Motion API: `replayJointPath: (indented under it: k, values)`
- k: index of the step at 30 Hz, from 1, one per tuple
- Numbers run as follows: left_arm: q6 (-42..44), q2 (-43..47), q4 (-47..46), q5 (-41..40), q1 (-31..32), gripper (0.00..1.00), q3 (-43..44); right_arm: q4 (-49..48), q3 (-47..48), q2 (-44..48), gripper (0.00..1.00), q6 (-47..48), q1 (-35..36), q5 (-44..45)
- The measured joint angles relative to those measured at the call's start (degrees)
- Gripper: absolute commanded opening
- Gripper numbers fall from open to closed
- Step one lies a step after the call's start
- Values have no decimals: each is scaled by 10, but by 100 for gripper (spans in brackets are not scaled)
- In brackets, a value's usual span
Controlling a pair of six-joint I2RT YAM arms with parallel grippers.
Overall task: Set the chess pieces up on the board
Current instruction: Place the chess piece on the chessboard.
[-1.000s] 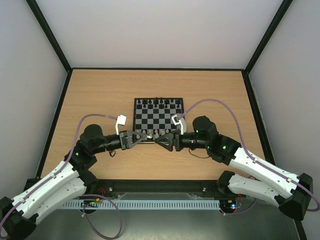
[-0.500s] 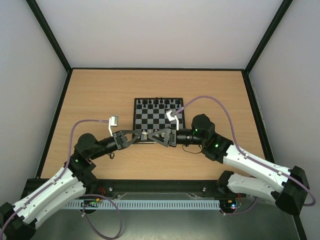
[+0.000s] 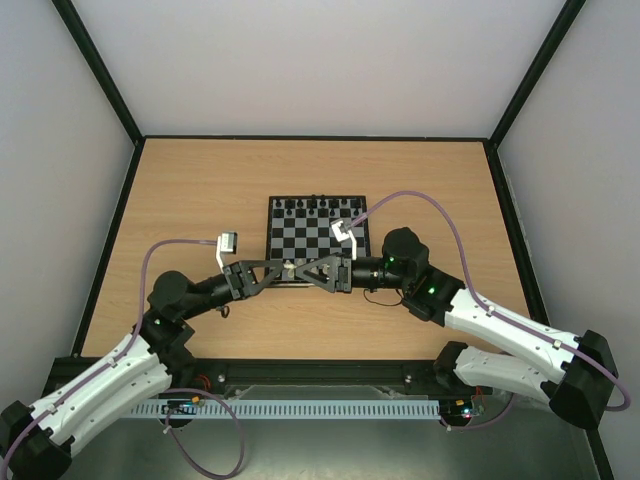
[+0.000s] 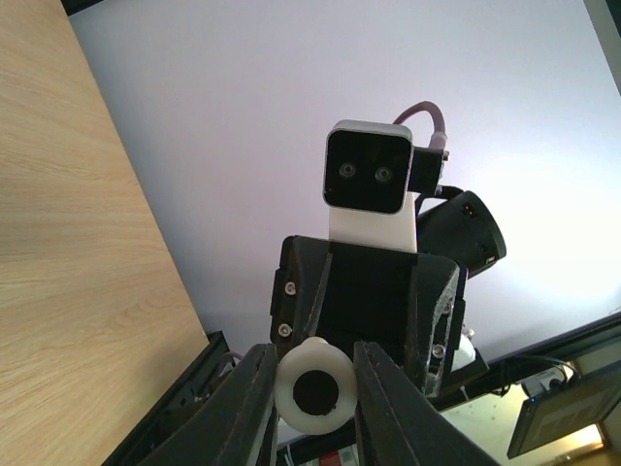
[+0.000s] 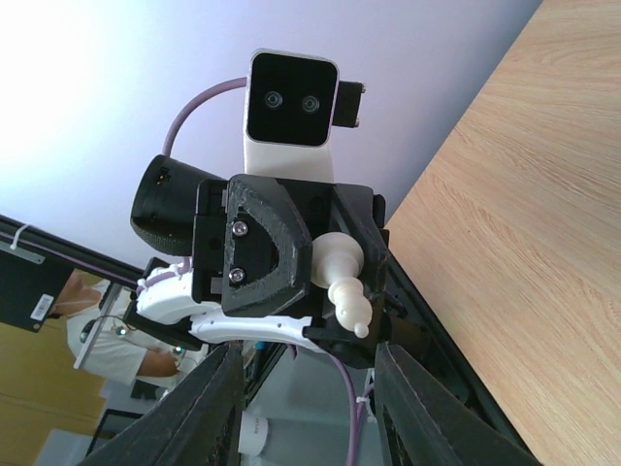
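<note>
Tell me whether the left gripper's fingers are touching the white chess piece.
Touching. The left wrist view shows the round base of the chess piece pinched between the left gripper's fingers, no gap on either side.

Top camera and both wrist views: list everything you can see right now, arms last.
board: one, black and pale checks, middle of the table.
black pieces: one row, too small to count, board's far edge.
chess piece: one, cream, gripped above the board's near rows.
table: one, light wood.
left gripper: black, shut on the chess piece.
right gripper: black, open, facing the left gripper tip to tip.
</note>
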State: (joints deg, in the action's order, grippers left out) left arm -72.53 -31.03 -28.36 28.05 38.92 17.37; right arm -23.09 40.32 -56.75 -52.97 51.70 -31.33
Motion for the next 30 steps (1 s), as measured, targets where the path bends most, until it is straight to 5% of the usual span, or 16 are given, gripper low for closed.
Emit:
replayJointPath:
  k: [30]
  values:
    - [-38, -45, -89, 32, 0, 24, -23, -8, 0, -34, 19, -1, -7, -28]
